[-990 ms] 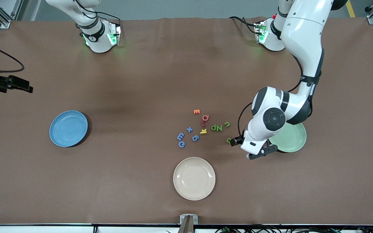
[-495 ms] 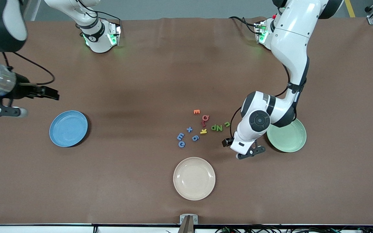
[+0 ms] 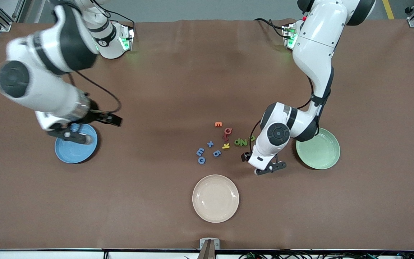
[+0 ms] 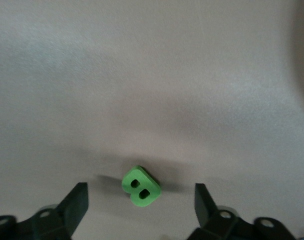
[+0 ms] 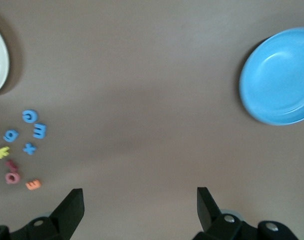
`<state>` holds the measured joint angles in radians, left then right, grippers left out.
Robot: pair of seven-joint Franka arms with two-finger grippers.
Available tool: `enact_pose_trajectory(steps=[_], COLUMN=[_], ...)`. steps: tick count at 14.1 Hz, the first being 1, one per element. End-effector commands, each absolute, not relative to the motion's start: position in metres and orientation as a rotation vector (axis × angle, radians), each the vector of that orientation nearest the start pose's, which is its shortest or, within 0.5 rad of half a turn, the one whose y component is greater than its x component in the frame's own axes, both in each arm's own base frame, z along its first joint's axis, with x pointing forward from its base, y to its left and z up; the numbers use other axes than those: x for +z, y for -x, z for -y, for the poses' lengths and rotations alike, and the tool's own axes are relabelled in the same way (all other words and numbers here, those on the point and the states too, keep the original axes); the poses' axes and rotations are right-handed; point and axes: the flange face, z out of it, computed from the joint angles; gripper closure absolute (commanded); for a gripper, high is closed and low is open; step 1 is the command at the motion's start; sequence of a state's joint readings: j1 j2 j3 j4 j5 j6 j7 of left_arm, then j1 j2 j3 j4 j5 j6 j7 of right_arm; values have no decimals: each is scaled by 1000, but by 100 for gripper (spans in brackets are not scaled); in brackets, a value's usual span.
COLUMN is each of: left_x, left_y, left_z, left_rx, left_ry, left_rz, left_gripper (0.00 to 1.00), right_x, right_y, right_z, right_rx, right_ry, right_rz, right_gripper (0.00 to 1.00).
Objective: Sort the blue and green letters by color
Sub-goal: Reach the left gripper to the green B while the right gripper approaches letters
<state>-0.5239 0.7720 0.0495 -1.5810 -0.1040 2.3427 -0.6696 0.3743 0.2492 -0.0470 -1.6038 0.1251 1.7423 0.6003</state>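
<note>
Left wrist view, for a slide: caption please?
Open left gripper straddling a green letter B lying flat on the brown table.

Right pincer (image 5: 137, 200) now over blue plate (image 3: 71, 154).

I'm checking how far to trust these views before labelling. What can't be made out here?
- Green B: hidden under the left arm in the front view; only the left wrist view shows it.
- Right gripper: blurred in the front view.
- Green letters beside the left arm: partly covered, one hard to read.
</note>
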Motion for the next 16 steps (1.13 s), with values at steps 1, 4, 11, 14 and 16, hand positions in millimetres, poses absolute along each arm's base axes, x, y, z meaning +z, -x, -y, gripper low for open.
enact_pose_trajectory(steps=[1,4,11,14,16], left_x=[175,172,172,172,176], left_y=[-616,-613,-614,-615,-617], left_z=[328,329,327,326,322], left_rx=[32,41,37,41,38], left_ry=[3134,3129,3133,3135,3135], left_rz=[397,389,416,431,448], left_gripper=[19,33,64,75,78], right_x=[457,436,387,344,322], right_y=[-579,-567,-554,-546,-542], right_z=[-265,-308,-373,-409,-427], right_rx=[223,199,137,106,75], right_ry=[3032,3021,2989,2989,2966], right_rz=[-588,-667,-760,-731,-768], right_gripper=[0,0,0,0,0])
